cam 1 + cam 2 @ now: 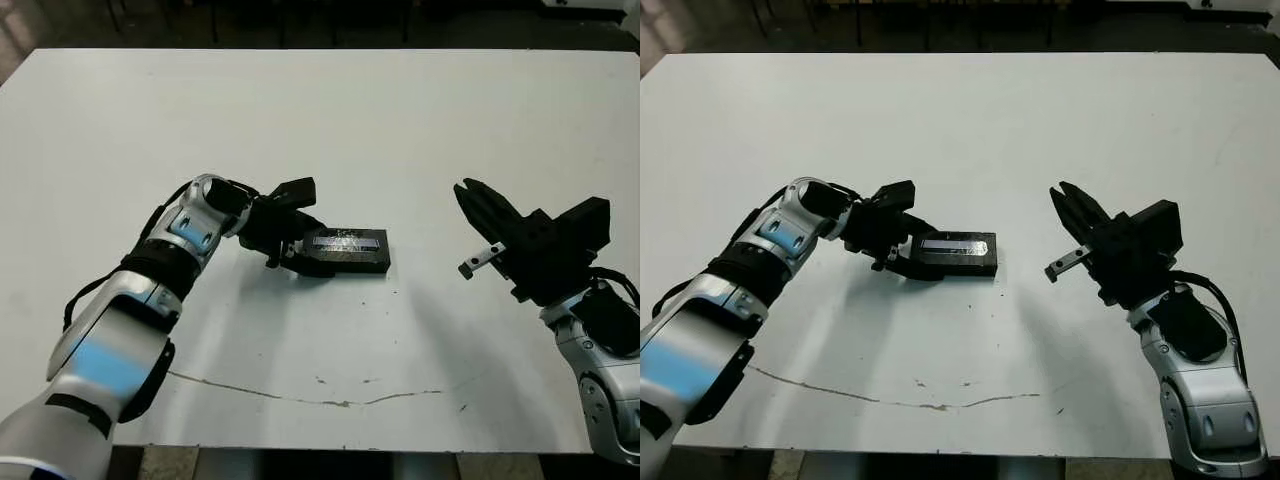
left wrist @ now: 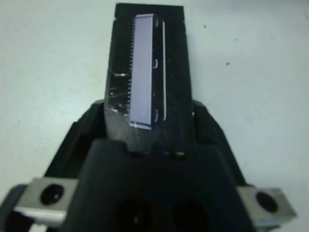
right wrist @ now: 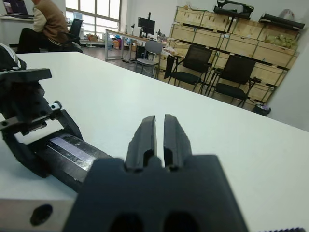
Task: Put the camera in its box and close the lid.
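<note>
Lid (image 1: 348,243) w/ grey stripe sits on box, mid table (image 1: 320,110), left gripper (image 1: 292,250) clamped on its near end. Right gripper (image 1: 472,200) is nearly shut, empty, well apart. Risk: pulling away could drag the lid askew.

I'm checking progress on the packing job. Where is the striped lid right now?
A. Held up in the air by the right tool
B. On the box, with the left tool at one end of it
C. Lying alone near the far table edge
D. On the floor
B: the lid sits flat on the box, with the left tool at its end; the right tool is apart and holds nothing.
</note>
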Robot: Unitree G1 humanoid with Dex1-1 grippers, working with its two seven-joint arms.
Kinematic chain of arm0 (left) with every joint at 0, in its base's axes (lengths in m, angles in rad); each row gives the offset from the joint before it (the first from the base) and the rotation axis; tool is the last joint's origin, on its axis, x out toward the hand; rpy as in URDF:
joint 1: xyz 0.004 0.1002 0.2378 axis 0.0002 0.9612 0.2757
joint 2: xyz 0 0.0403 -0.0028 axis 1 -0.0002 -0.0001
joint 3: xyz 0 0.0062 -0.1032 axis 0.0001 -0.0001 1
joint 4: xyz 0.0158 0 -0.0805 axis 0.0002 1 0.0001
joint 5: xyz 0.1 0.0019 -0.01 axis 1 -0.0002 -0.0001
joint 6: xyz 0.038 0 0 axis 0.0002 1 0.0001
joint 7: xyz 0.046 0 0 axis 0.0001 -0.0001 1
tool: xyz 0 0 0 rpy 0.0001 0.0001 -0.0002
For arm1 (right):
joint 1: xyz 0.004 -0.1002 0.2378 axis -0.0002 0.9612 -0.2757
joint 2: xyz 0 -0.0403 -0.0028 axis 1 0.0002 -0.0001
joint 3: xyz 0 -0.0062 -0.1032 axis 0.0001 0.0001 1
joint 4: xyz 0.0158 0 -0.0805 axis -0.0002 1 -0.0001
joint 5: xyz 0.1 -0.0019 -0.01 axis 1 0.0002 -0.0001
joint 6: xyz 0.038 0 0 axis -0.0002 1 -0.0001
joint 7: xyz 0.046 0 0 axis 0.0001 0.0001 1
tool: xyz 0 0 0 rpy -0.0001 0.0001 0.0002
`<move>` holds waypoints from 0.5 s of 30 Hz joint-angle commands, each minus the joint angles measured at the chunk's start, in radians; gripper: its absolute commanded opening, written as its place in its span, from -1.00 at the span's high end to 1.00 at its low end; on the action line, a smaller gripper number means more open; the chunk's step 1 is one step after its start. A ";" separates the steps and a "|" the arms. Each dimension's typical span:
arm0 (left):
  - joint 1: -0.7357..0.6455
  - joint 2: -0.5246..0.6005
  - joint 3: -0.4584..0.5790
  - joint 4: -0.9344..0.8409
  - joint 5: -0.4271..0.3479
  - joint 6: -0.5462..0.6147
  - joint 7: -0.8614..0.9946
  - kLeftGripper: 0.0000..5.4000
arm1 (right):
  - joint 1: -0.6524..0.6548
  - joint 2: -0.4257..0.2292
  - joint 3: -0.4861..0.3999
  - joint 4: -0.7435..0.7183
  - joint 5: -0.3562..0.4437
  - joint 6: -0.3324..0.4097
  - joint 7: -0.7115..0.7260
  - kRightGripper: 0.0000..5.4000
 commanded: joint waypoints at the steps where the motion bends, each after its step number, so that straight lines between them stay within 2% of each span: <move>1: 0.126 0.039 -0.077 0.041 0.080 -0.062 -0.046 -0.50 | 0.012 -0.017 -0.006 0.001 0.007 0.014 0.010 1.00; 5: 0.165 0.104 -0.056 0.061 0.083 -0.143 -0.017 -0.73 | 0.017 -0.019 -0.007 -0.006 0.003 0.019 0.002 1.00; 10: 0.215 0.170 -0.016 0.110 0.052 -0.227 -0.005 -1.00 | 0.019 -0.021 -0.007 -0.003 0.001 0.012 0.003 1.00; 15: 0.252 0.230 -0.007 0.162 0.056 -0.302 0.043 -1.00 | 0.022 -0.025 -0.005 -0.009 -0.008 0.006 0.002 1.00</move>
